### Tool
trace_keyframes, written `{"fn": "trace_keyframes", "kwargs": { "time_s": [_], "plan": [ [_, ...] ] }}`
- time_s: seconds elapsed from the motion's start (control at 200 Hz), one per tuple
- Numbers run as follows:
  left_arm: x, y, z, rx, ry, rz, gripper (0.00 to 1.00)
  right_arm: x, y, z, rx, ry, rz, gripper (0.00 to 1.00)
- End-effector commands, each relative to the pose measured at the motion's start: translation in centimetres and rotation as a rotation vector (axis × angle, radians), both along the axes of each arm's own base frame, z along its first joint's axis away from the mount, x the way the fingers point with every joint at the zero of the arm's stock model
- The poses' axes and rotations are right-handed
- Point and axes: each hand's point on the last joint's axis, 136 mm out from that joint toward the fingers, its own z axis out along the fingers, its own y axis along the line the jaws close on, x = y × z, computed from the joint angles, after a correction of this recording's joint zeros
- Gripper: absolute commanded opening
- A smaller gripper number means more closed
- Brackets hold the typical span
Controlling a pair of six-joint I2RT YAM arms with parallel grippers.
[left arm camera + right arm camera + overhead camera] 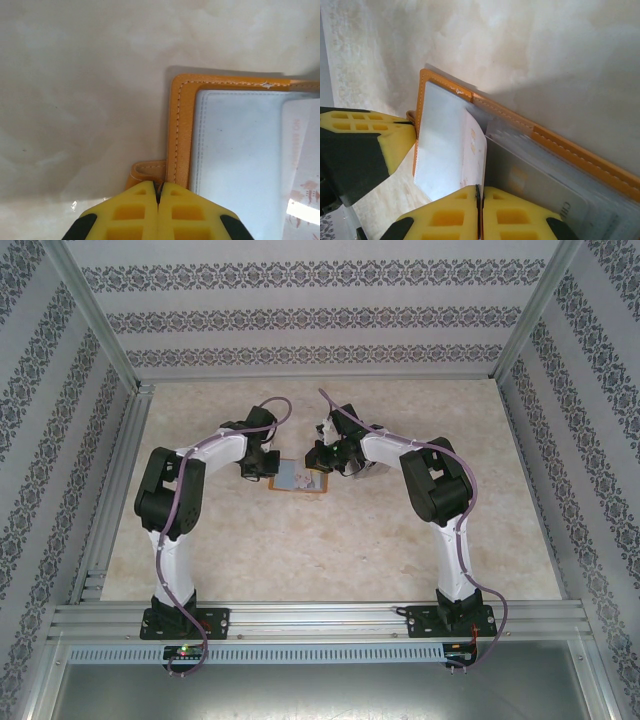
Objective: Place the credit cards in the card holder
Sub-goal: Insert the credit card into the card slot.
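Note:
The orange-tan card holder (298, 480) lies open on the table between both arms. My left gripper (159, 189) is shut on the small strap tab (147, 170) at the holder's stitched edge (180, 130). My right gripper (479, 194) is slightly open at the edge of a pale clear sleeve page (447, 145), which curls up from the holder (570, 150). Under that page a grey credit card (540, 192) lies flat inside the holder, with some lettering at its corner. The left gripper (412, 122) shows at the holder's left edge. From above, the grippers (262, 468) (325, 462) flank the holder.
The marble-patterned table (330, 550) is bare in front of the holder. Patterned walls (320, 310) and metal frame rails (110, 490) close in the sides and back. Both arm bases (185, 620) (450, 620) stand at the near edge.

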Motion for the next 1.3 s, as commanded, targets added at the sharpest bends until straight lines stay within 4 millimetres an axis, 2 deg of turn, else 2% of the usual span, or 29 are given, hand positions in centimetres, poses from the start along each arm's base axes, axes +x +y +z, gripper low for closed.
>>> {"fn": "trace_keyframes", "kwargs": {
  "time_s": [0.0, 0.205, 0.535, 0.744, 0.894, 1.299],
  "plan": [
    [-0.8, 1.1, -1.1, -0.001, 0.043, 0.043, 0.00, -0.4, -1.4, -1.1, -0.055, 0.026, -0.030, 0.10],
    [-1.7, 0.2, -2.4, -0.066, 0.085, 0.056, 0.00, -0.3, -1.2, -0.9, -0.043, 0.023, -0.033, 0.10],
    [-3.9, 0.3, -2.5, -0.101, 0.112, 0.098, 0.00, -0.1, -1.1, -1.9, -0.001, 0.047, -0.074, 0.10],
    [-4.4, 0.0, -2.3, -0.130, 0.115, 0.110, 0.00, -0.2, -1.1, -1.6, 0.011, 0.043, -0.080, 0.10],
    [-4.7, -0.4, -2.2, -0.159, 0.124, 0.115, 0.00, -0.5, -1.0, -2.0, -0.014, 0.042, -0.077, 0.10],
    [-5.2, -0.2, -1.7, -0.165, 0.118, 0.127, 0.00, -1.4, 1.1, -1.9, 0.004, 0.053, -0.042, 0.10]
  ]
}}
